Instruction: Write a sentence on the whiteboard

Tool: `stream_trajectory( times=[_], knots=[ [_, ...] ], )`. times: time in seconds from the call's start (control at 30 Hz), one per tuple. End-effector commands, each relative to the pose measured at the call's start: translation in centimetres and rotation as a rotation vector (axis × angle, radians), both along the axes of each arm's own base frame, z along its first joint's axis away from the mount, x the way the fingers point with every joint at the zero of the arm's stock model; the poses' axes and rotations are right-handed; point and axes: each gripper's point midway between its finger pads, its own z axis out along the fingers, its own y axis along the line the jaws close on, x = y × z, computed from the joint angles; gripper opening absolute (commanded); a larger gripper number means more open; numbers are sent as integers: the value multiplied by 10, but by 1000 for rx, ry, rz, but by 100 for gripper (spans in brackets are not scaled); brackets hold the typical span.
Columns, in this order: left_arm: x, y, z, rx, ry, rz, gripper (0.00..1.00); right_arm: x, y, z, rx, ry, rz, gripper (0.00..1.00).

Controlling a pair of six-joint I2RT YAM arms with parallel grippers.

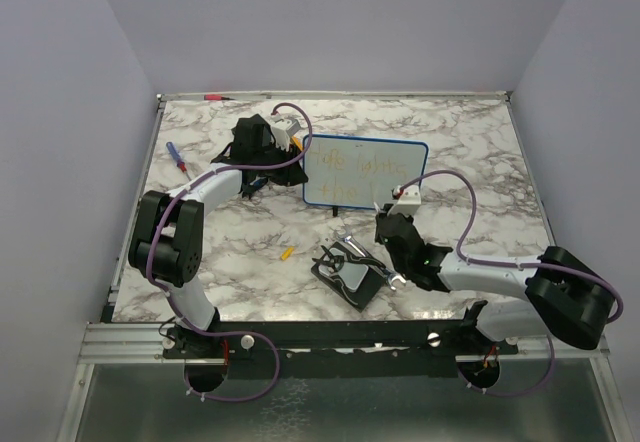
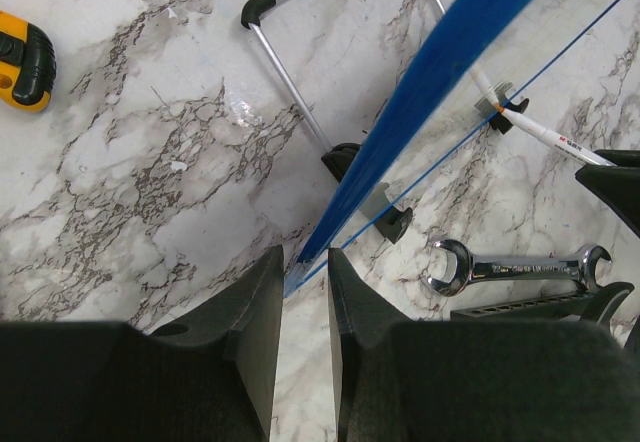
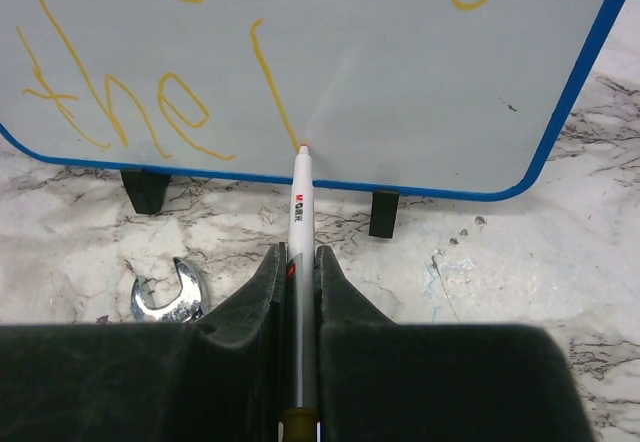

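Right wrist view, near to far: the right gripper (image 3: 298,257) is pressed together on a white marker (image 3: 300,202). The barrel lies in line with the fingers, so the tip meets the whiteboard (image 3: 420,82) squarely, at the foot of an orange stroke just above the blue lower rim. The board stands on small black feet (image 3: 383,214), its face turned toward the pen. Of the sentence (image 3: 110,102), "the" reads in the lower line; the upper line is cut off, with only letter tails showing. Left wrist view: the left gripper (image 2: 305,255) is closed narrowly on a corner of the board's blue rim, probably to steady it against writing pressure; the contact itself is hard to make out. Top external view: the lettering is faint but partly readable.
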Motion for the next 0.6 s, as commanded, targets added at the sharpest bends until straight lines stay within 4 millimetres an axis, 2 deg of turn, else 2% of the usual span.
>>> stream_trajectory(
  times=[0.0,0.3,0.57],
  knots=[
    [4,-3,13,-4,-46,-4,25,9,-8,24,-9,-66,-47,0],
    [4,-3,13,-4,-46,-4,25,15,-7,42,-15,-114,-49,0],
    [4,-3,14,-4,-49,-5,25,12,-8,32,-15,-89,-53,0]
  ],
)
